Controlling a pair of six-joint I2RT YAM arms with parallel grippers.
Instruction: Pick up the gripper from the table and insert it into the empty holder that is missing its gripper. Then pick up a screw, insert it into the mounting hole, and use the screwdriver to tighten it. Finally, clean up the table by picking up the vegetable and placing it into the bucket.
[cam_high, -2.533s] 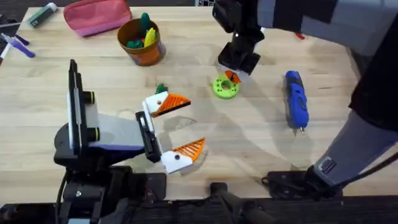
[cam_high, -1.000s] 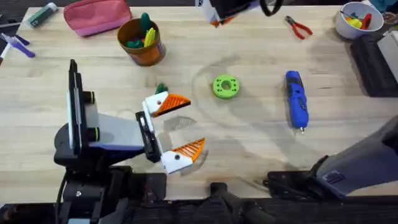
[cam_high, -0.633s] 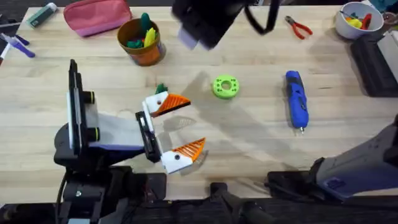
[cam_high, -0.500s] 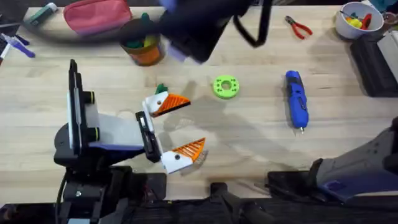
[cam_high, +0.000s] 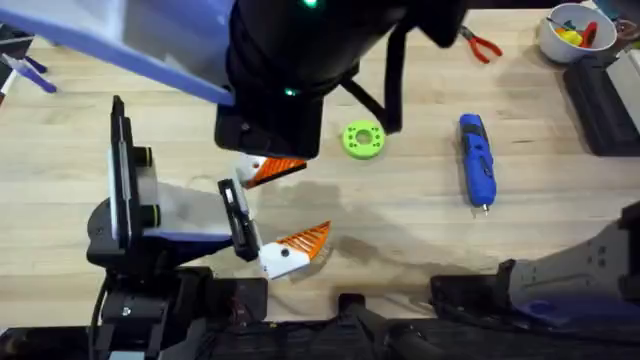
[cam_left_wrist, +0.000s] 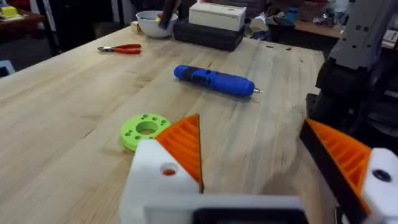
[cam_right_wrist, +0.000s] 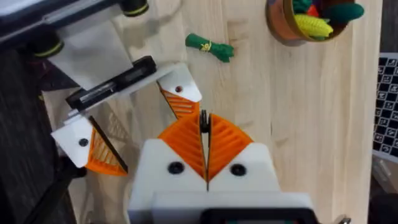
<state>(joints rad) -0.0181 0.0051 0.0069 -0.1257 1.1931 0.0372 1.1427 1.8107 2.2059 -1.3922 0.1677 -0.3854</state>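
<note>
The right hand, pads pinching a screw, is hovering over the left hand's open fingers, lining up the mounting hole.

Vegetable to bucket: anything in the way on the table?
Nothing visible. In the right wrist view the vegetable lies on the bare table, apart from the bucket, with only wood between them. The bucket already holds toy food.

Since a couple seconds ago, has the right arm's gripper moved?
Yes. The right gripper has swung from beside the green disc across to the left gripper, away from the screwdriver.
</note>
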